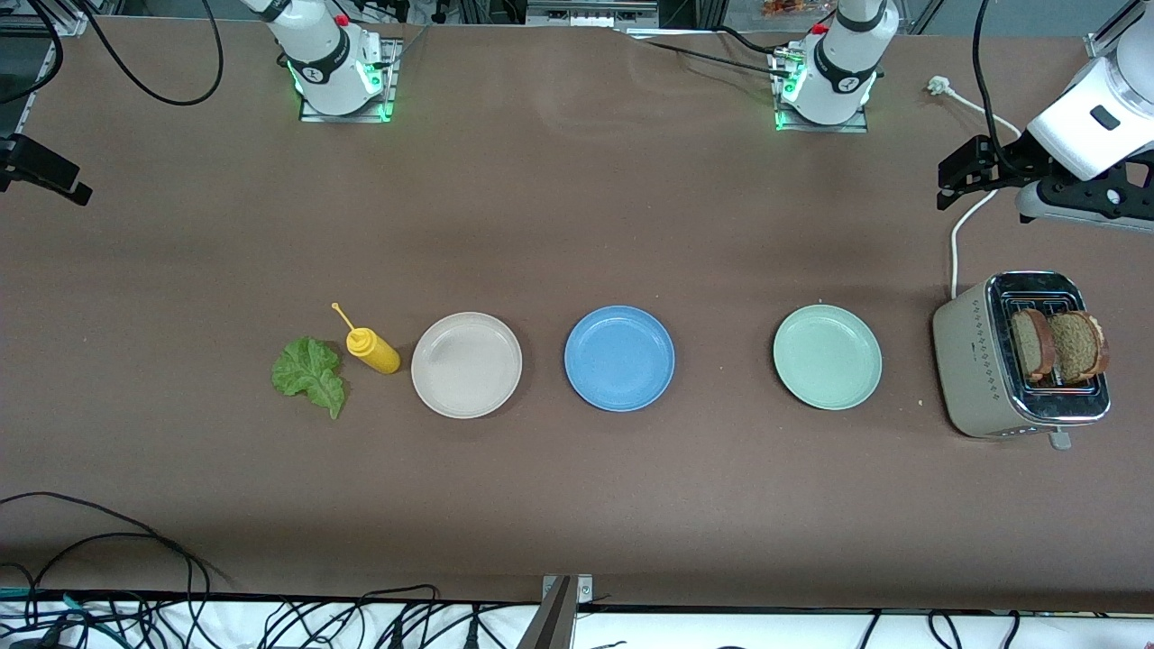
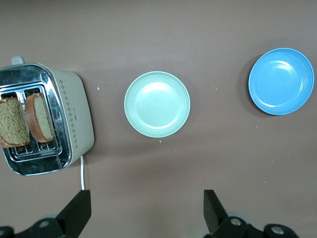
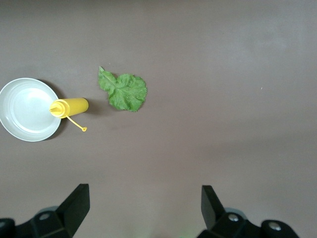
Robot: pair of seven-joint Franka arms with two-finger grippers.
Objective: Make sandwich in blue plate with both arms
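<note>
1. Nothing of the sandwich is built yet, I judge: the blue plate [image 1: 619,358] lies bare at the middle of the table [image 1: 577,505], in a row between a beige plate [image 1: 466,364] and a green plate [image 1: 827,356].
2. Both bread slices [image 1: 1057,344] stand upright in the slots of the toaster [image 1: 983,361] at the left arm's end of the table.
3. The lettuce [image 1: 309,373] lies flat on the table toward the right arm's end, just beside a yellow bottle [image 1: 371,350] that lies next to the beige plate.
4. Left to do: bread onto the blue plate, lettuce on it, second slice on top.
5. The left gripper [image 2: 147,210] hangs released and empty over the table near the toaster; the right gripper [image 3: 144,208] hangs likewise spread and empty over bare table near the lettuce.
6. The table is matte brown, with a white cord [image 1: 957,234] leading to the toaster and black cables [image 1: 108,559] along the edge nearest the front camera.
</note>
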